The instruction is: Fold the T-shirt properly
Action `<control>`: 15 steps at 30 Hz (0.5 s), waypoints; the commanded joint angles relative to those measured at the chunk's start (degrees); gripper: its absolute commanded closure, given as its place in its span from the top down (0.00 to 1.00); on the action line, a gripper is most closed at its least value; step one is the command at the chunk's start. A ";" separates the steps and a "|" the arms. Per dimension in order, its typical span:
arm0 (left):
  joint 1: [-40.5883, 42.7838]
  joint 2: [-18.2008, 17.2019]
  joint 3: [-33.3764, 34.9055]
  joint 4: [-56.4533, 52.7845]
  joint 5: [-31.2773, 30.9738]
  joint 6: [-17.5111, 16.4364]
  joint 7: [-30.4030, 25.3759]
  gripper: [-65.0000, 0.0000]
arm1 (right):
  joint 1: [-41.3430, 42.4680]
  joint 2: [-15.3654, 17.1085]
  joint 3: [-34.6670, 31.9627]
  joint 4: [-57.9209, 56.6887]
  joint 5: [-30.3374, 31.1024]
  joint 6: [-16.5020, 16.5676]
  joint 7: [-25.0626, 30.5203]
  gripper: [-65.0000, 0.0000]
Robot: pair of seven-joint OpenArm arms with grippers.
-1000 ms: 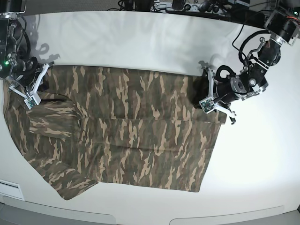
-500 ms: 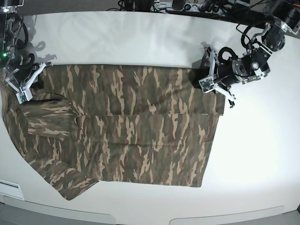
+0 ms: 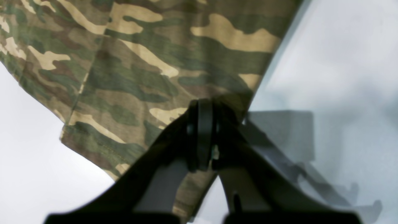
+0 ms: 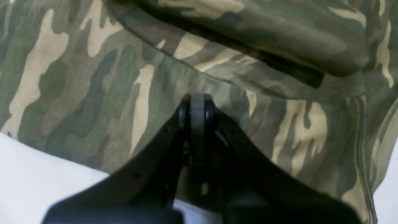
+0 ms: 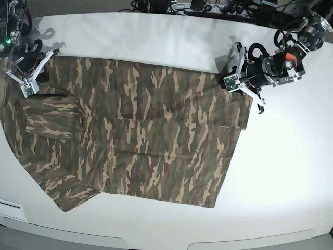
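The camouflage T-shirt point(image 5: 145, 135) is held up by its far edge over the white table point(image 5: 156, 36), with one sleeve at the near left. My left gripper point(image 5: 240, 88) is at the shirt's far right corner. In the left wrist view its jaws point(image 3: 200, 109) are shut on the cloth's edge point(image 3: 140, 62). My right gripper point(image 5: 35, 75) is at the shirt's far left corner. In the right wrist view it point(image 4: 197, 102) is shut on the cloth point(image 4: 77, 93), below a raised fold. I cannot make out the collar.
Cables and equipment point(image 5: 208, 8) run along the table's far edge. Bare white table lies to the right of the shirt point(image 5: 286, 156) and behind it. A white strip point(image 5: 10, 211) sits at the near left edge.
Both grippers have moved toward the table's far side, pulling the shirt's far edge with them. The cloth now is farther back.
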 commanded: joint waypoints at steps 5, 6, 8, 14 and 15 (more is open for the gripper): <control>0.04 -0.98 -0.44 0.94 -4.76 0.39 7.30 0.00 | -3.21 0.02 -0.81 -1.25 -4.42 -0.15 -9.14 0.00; 0.46 -0.98 -0.44 0.94 -5.16 0.17 9.25 0.00 | -3.32 0.02 -0.81 -1.25 -4.42 -0.17 -9.18 0.00; 1.44 -0.98 -0.44 1.01 -5.20 -0.07 12.70 0.00 | -3.48 0.00 -0.81 -1.25 -4.42 -0.35 -9.44 0.00; 3.76 -1.03 -0.44 2.75 -5.22 -2.36 20.76 0.00 | -3.45 0.02 -0.81 -1.25 -4.39 -0.31 -9.77 0.00; 4.26 -1.22 -0.44 3.45 -5.27 -2.38 21.07 0.00 | -3.45 0.00 -0.81 -1.25 -4.42 -0.31 -9.79 0.00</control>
